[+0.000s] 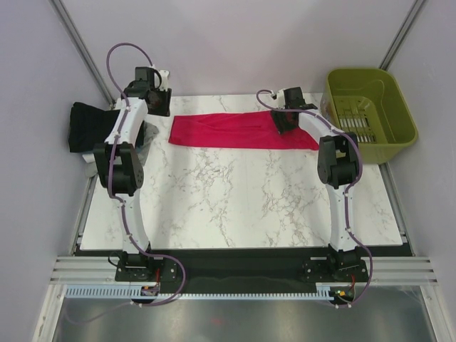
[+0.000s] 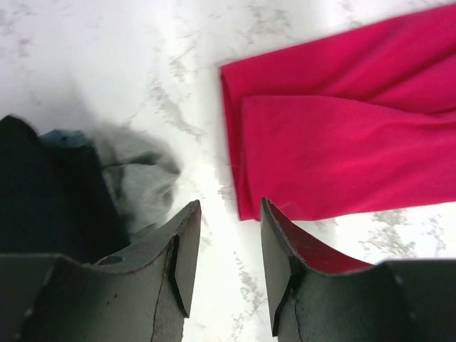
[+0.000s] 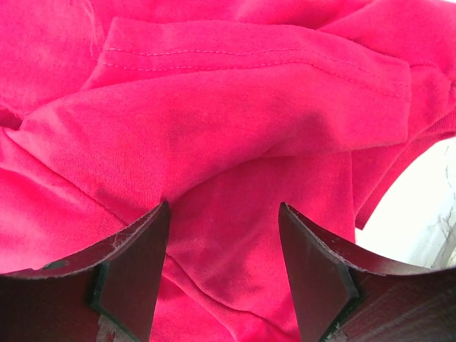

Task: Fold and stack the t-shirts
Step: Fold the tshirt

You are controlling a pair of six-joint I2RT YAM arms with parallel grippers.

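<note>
At far edge of table [image 1: 235, 206]: crimson t-shirt [image 1: 239, 131], folded to a strip; right gripper [image 3: 224, 214] spread above it; left gripper [image 2: 229, 214] spread, beside black-topped t-shirt stack [image 1: 89, 126]

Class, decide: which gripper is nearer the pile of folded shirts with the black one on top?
Left. The left gripper hangs just beside the pile, between it and the crimson t-shirt; the right gripper is over that shirt's other end, farther away.

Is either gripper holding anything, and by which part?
Nothing is held. The left gripper is open beside the pink t-shirt; the right gripper is open over its cloth.
</note>
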